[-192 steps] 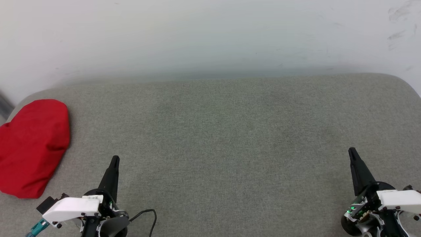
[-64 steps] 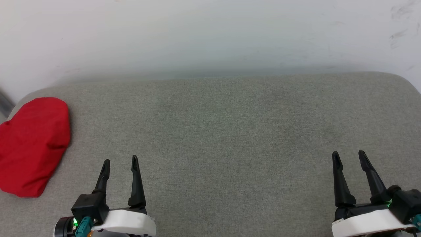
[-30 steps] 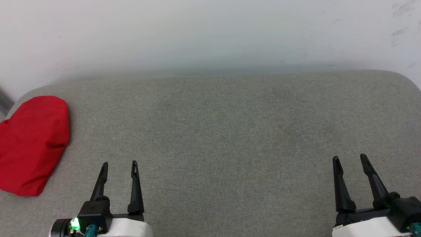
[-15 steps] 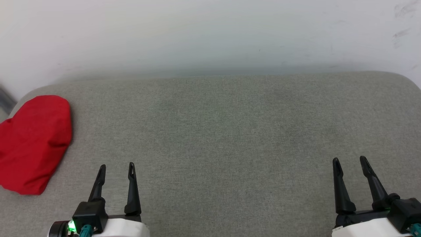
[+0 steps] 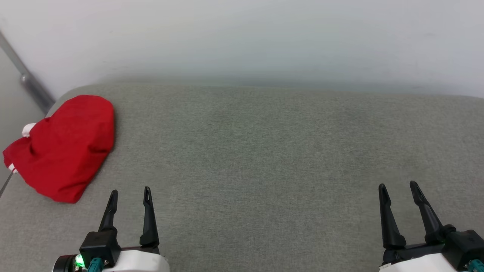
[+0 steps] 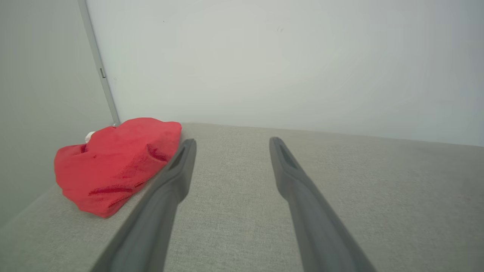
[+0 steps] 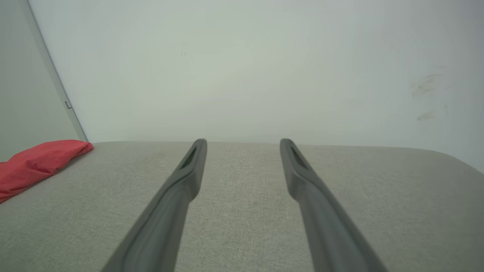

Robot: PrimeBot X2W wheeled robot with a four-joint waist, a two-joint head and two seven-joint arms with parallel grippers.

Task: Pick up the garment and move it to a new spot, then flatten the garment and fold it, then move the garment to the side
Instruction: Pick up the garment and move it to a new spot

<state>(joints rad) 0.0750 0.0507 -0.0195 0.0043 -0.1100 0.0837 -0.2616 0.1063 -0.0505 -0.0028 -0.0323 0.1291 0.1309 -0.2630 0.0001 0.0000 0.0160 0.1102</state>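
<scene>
Surface: a wide grey fabric cushion (image 5: pixel 264 151) runs across the scene against a pale wall (image 5: pixel 242 37). A grey metal strip (image 5: pixel 32 85) slants down the corner at the far left.
Garment: the garment (image 5: pixel 68 147) lies in a bunched red heap at the cushion's far-left end, close to the edge. Small bits of white show on its left side, and nothing touches it.
Left gripper: the left gripper (image 5: pixel 129 192) is held well up at the near edge with its fingers spread wide, nothing between them, pointing toward the wall. The heap sits to its left and farther back, apart from the fingertips.
Middle of the cushion: the broad stretch between the two grippers looks the likely new spot for spreading the shirt.
Right gripper: the right gripper (image 5: pixel 397 186) is at the near right, jaws equally wide and holding nothing, well apart from the garment.
Done so far: by the look of it, nothing, as the shirt is crumpled and unheld.
Left to do: everything, meaning pick up, carry over, flatten, fold and set aside.
Likely first step: a reach to the heap, probably by the left arm, which is much the nearer.
</scene>
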